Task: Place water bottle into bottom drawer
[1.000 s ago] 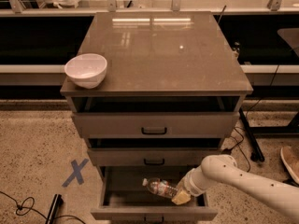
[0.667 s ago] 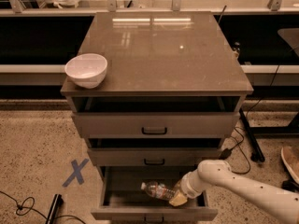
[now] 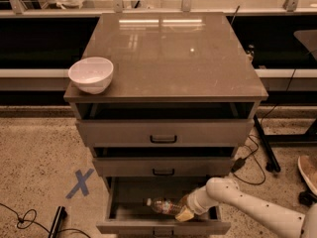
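Gripper [image 3: 184,210] clasps the water bottle [image 3: 159,205], lying sideways inside the open bottom drawer [image 3: 130,226].

Gripper [image 3: 182,211] (in the bottom drawer [image 3: 133,227]) clasps the crinkled clear-plastic water bottle [image 3: 161,206].

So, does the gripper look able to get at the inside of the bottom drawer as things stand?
Probably yes. The bottom drawer is pulled well out and open on top, the middle drawer above leaves it uncovered, and the gripper, holding the water bottle, is down inside it.
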Tool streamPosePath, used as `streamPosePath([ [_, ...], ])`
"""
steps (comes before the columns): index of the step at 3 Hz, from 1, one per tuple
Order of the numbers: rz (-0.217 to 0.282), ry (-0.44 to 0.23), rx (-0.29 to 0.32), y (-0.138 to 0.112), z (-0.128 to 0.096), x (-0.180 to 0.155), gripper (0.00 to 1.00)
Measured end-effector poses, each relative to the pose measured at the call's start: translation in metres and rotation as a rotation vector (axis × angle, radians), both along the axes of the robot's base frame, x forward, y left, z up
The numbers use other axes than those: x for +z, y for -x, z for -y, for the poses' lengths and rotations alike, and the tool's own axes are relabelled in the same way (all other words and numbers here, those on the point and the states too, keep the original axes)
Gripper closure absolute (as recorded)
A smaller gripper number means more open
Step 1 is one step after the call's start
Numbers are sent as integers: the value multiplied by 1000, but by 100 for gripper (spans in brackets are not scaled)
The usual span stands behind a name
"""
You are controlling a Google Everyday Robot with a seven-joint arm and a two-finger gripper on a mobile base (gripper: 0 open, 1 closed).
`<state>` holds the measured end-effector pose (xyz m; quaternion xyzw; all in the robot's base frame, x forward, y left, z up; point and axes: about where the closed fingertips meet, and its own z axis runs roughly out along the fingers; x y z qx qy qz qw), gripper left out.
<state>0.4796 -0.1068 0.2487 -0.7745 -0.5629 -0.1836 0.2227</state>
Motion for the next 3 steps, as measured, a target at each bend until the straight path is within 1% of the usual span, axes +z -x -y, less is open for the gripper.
streamPosePath([
  [1, -2, -44, -21, -4, 1, -9, 83],
  [2, -39, -76, -134, -9, 6, -20, 50],
  [3, -85, -118, -213, -11, 13, -32, 27],
])
